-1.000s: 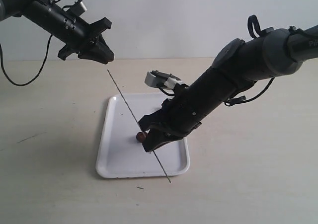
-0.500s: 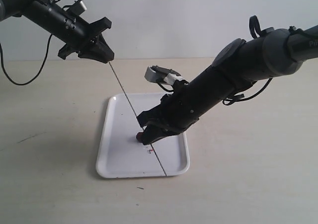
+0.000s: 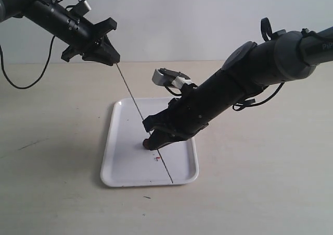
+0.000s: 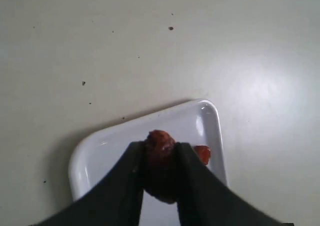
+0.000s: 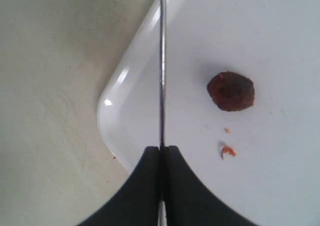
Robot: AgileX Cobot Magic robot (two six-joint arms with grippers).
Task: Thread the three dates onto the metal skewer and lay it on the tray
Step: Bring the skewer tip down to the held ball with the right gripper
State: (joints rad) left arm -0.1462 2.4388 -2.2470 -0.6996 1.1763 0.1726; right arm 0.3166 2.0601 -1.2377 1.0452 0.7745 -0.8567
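In the exterior view the thin metal skewer (image 3: pixel 136 107) slants up from over the white tray (image 3: pixel 122 162) to the tips of my left gripper (image 3: pixel 112 59). That gripper hangs above the tray's far left corner, shut on a dark red-brown date (image 4: pixel 160 140). The date hides the skewer's tip in the left wrist view. My right gripper (image 3: pixel 155 144) is low over the tray, shut on the skewer (image 5: pixel 162 60) partway along it. Another date (image 5: pixel 231 90) lies on the tray (image 5: pixel 280 35) beside the right gripper, also visible as a date (image 3: pixel 148 143) from outside.
Small reddish crumbs (image 5: pixel 227 150) lie on the tray near the loose date. A redder fruit piece (image 4: pixel 202 154) shows on the tray (image 4: pixel 110 146) beside the left gripper's finger. A black cable (image 3: pixel 21 84) trails over the beige table at far left.
My right gripper has shifted the skewer up and leftward. Its top end, which was short of the left gripper, now meets it, and its lower end has come in over the tray.
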